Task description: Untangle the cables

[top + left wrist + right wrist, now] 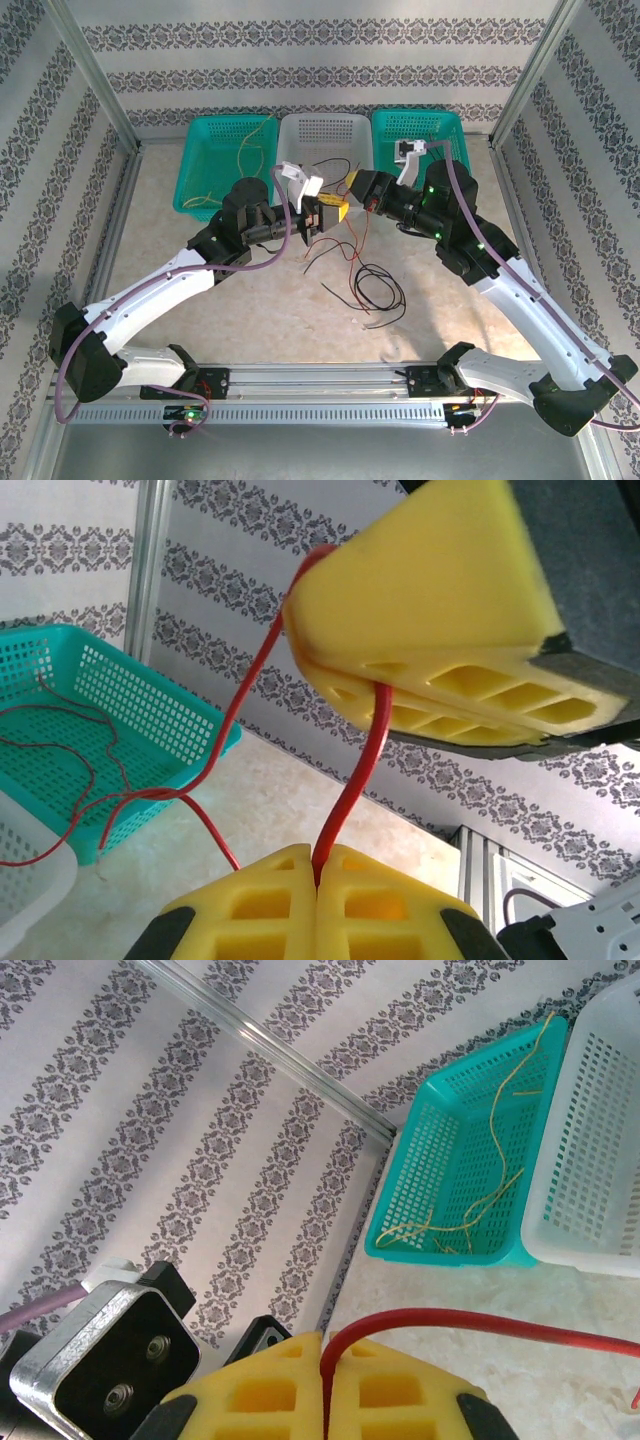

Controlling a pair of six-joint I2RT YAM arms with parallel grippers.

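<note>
Claws meet above the tabletop [300, 320]: my left claw [318, 868] and right claw [325, 1365] are each pressed together on the same red cable [355, 770], a short span between them. I judge it is held high so it can be drawn free of the loose black and red cables [375, 285] below. Yellow cables [245, 150] lie in the teal basket [190, 185].

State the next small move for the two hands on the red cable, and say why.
Probably the right hand should let go: it and the left hand both pinch the same red cable, close together, so one grip suffices.
</note>
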